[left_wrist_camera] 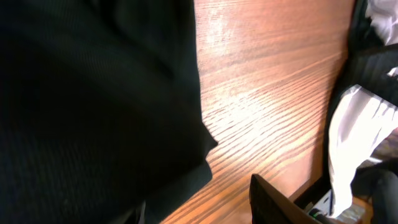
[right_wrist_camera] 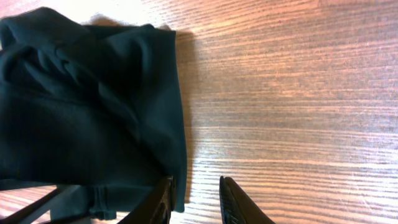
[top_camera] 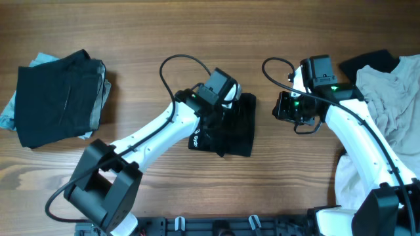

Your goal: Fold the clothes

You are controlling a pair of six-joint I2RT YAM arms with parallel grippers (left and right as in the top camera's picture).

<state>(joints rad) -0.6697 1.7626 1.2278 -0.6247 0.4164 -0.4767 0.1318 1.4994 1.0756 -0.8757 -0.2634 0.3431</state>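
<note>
garment [top_camera: 231,131], black and part-folded, lies centre of table [top_camera: 131,26]; left gripper [top_camera: 218,113] hovers over it, part-open; right gripper [right_wrist_camera: 196,182], spread and empty, hovers by its right edge

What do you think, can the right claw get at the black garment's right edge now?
Probably yes. The right claw is open just beside the black garment, with only bare table between them, and the left arm sits over the garment's other side, off that edge.
</note>
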